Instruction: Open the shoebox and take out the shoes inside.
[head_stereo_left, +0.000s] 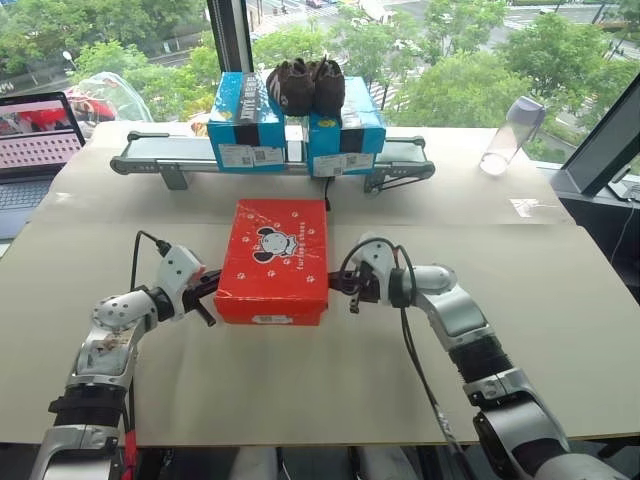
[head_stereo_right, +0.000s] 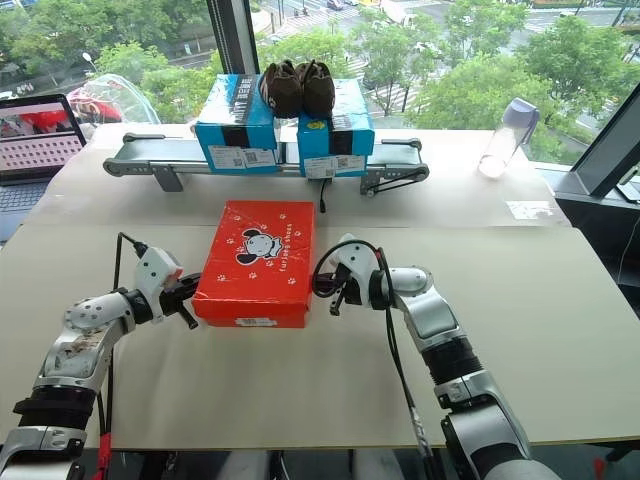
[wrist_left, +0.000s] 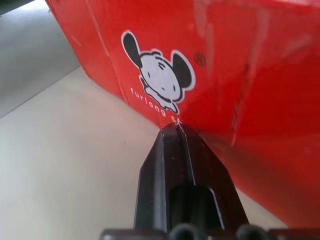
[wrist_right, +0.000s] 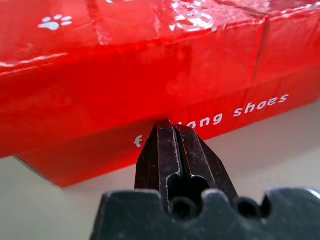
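Left eye view: closed red shoebox (head_stereo_left: 272, 260) on the table (head_stereo_left: 560, 330), left gripper (head_stereo_left: 205, 293) and right gripper (head_stereo_left: 345, 285) pressed together at its sides; next, likely, lifting the lid.

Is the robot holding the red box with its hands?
No. Both grippers, left and right, are shut with nothing between their fingers. Their tips are at the closed shoebox's two long sides, one on each side.

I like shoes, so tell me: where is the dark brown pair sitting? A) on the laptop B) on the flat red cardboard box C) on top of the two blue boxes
C: the dark brown pair of shoes rests across the tops of the two blue boxes, behind the closed flat red cardboard shoebox.
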